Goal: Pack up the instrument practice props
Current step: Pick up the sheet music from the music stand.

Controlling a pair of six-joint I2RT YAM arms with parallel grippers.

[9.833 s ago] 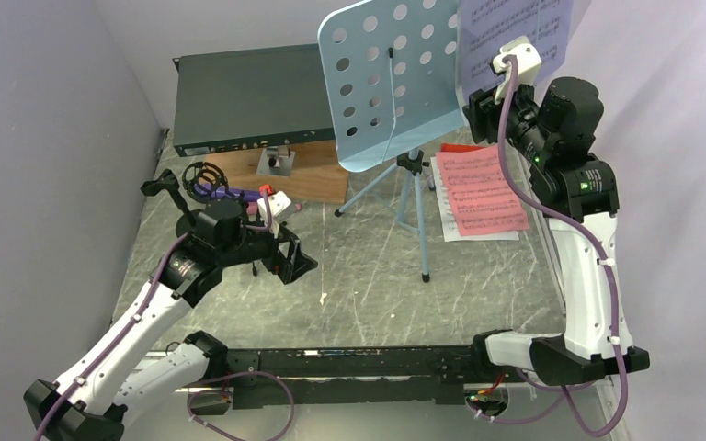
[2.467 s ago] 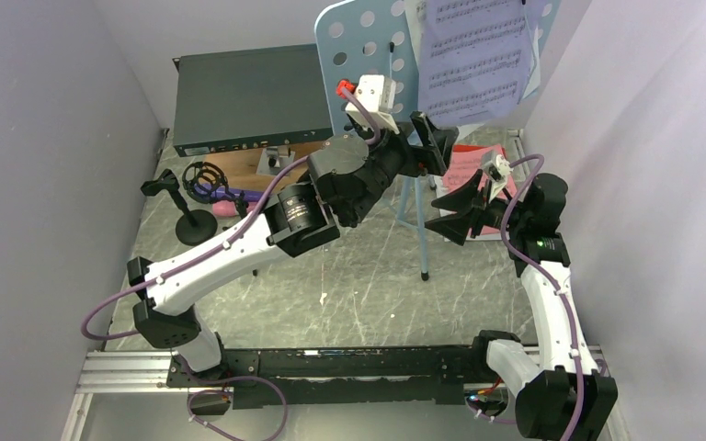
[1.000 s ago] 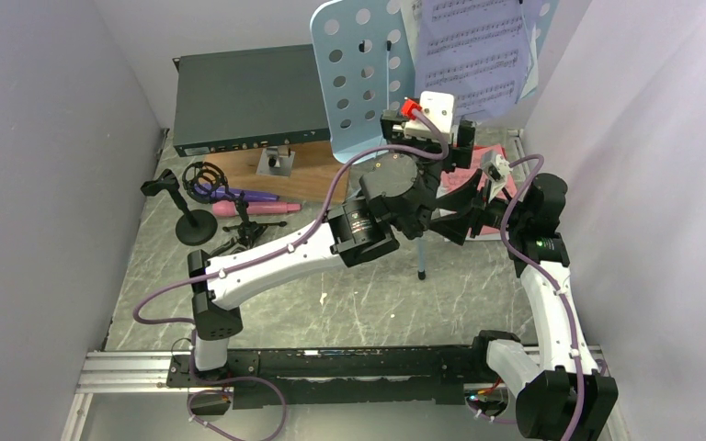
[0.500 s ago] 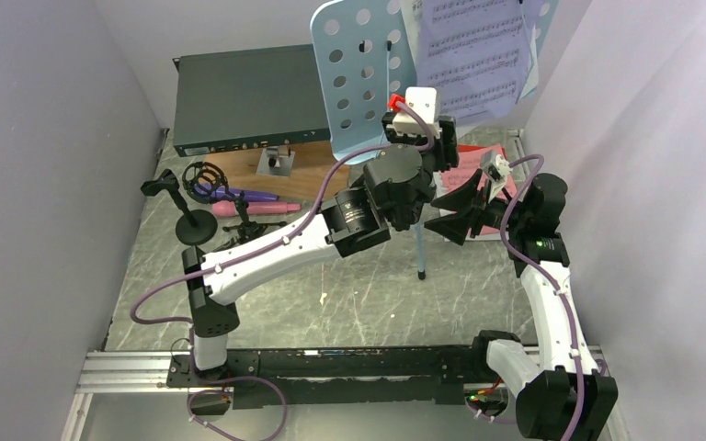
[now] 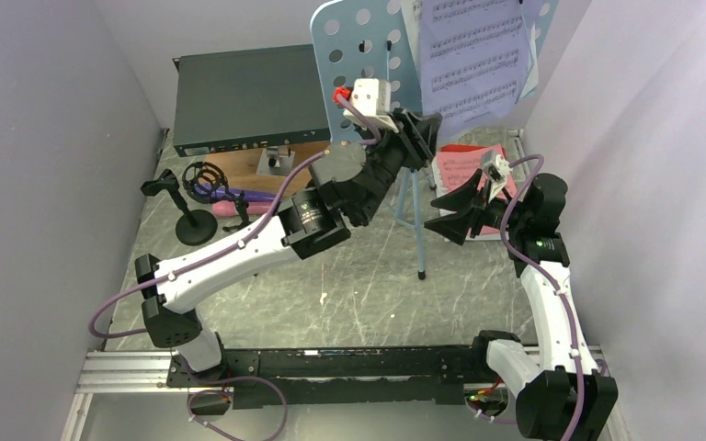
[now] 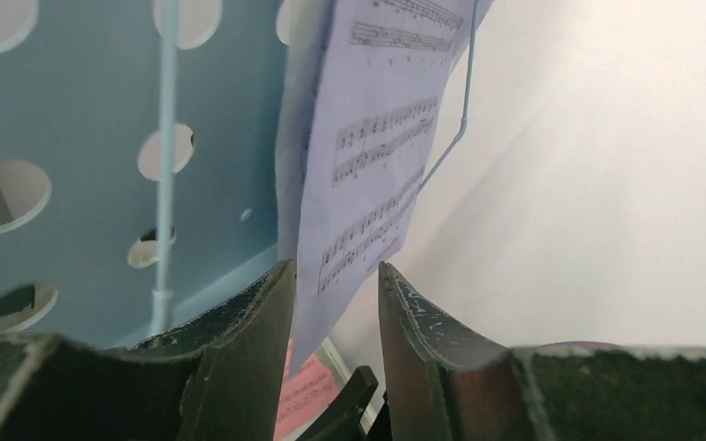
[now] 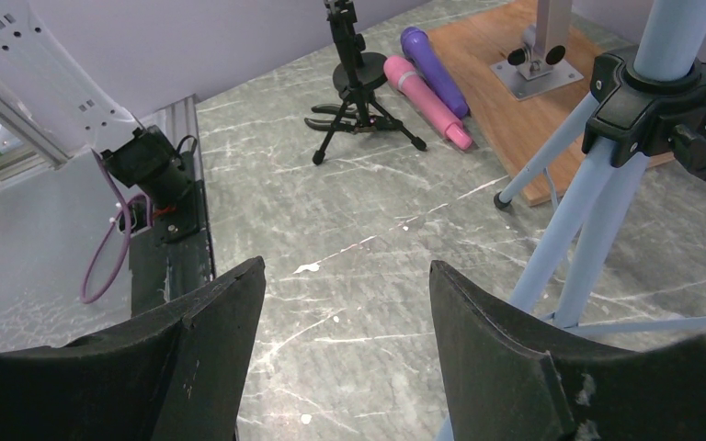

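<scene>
Grey marbled table. Carries a dark green rack box at the far left corner, with a brown wooden board just in front. Holds near the left edge a round-base mic holder, a tripod mic holder, and a purple microphone and pink microphone side by side. Bears the light-blue tripod mid-table and a red music sheet flat by the right edge.

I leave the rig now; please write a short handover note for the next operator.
Left end effector: open, jaws astride the lower corner of the lavender paper music sheet on the light-blue perforated stand, not clamped.
Right end effector: open, empty, beside the stand's legs.
On the table: red sheet, pink toy microphone, purple toy microphone, black tripod holder.
Done: nothing packed. Remaining: everything.
</scene>
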